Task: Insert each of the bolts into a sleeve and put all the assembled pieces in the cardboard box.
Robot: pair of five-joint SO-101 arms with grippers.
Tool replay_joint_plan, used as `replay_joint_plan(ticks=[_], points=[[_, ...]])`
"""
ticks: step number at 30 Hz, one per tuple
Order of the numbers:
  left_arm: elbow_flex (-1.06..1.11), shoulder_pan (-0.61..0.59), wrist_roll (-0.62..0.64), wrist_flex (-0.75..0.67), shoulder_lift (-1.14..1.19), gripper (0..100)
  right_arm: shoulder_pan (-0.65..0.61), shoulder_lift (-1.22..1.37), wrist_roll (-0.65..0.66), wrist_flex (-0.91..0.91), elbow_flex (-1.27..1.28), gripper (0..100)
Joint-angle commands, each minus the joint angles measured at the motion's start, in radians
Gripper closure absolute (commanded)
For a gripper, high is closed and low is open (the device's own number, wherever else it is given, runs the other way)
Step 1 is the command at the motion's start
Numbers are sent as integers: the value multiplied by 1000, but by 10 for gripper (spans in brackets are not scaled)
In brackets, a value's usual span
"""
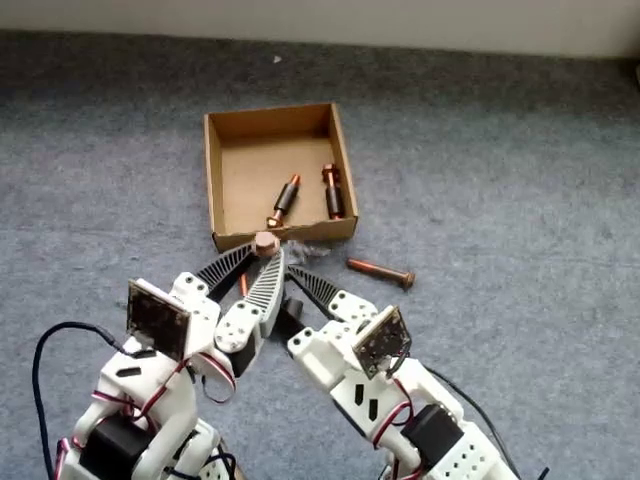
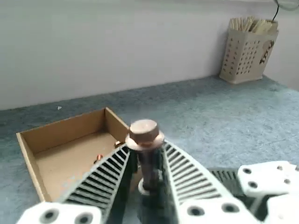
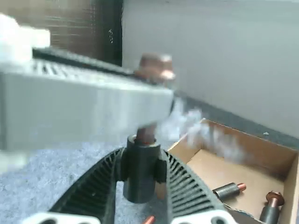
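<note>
Inside the cardboard box (image 1: 212,180), 2 assembled pieces (image 1: 284,200), done; before its front wall, bolt (image 2: 144,135) pinched in left tool (image 2: 145,154), meeting sleeve (image 3: 140,179) clamped by right tool (image 3: 141,156); 2 loose bolts (image 1: 380,270) unsleeved on the surface (image 1: 500,200)

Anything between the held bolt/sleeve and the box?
Crumpled clear plastic. The left tool holds the bolt at the mouth of the sleeve in the right tool, just short of the box; its near wall needs clearing. The spare bolts lie aside on the carpet.
</note>
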Motion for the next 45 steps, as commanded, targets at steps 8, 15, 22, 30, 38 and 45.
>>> replay_joint_plan(ticks=[8, 15, 22, 30, 38, 45], points=[[-209, -18, -107, 258, 4, 782, 134, -36, -132, 7, 71, 994], [-263, -157, -121, 328, 4, 783, 147, -36, -132, 131, 71, 994], [-206, -486, -120, 339, 4, 783, 209, -36, -132, 137, 70, 994], [113, -720, -123, 308, 4, 783, 277, -33, -124, 136, 8, 994], [291, -756, -124, 235, 4, 783, 280, 300, -124, 84, -262, 994], [325, -759, -126, 183, 4, 783, 283, 831, -124, -150, -533, 994]])
